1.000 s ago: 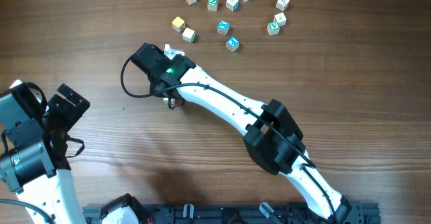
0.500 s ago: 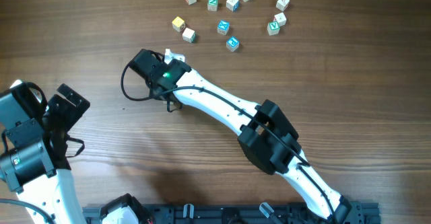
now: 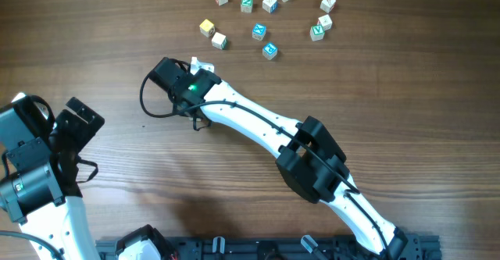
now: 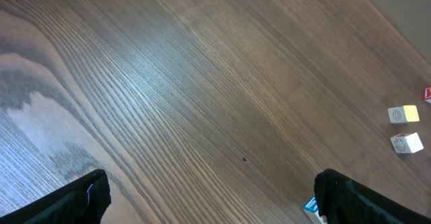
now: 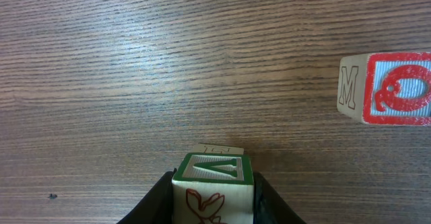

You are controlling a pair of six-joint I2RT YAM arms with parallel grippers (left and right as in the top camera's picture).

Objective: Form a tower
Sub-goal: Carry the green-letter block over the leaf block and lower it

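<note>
In the right wrist view a white cube with a green-framed letter on top and a red drawing on its side [image 5: 214, 177] sits between the jaws of my right gripper [image 5: 214, 187], which is shut on it. Just behind it shows the pale edge of another cube [image 5: 215, 148], so it seems to top the tower. From overhead my right arm [image 3: 258, 123] reaches left across the table and hides this stack. My left gripper [image 4: 215, 194] hangs open over bare wood at the lower left.
Several loose letter cubes [image 3: 269, 5] lie scattered at the far edge. A red-framed cube with an M on its side [image 5: 387, 89] stands to the right of the held cube. A yellow cube [image 4: 404, 114] and a white cube [image 4: 406, 143] show in the left wrist view.
My right gripper has hardly moved. The left arm has not moved.
</note>
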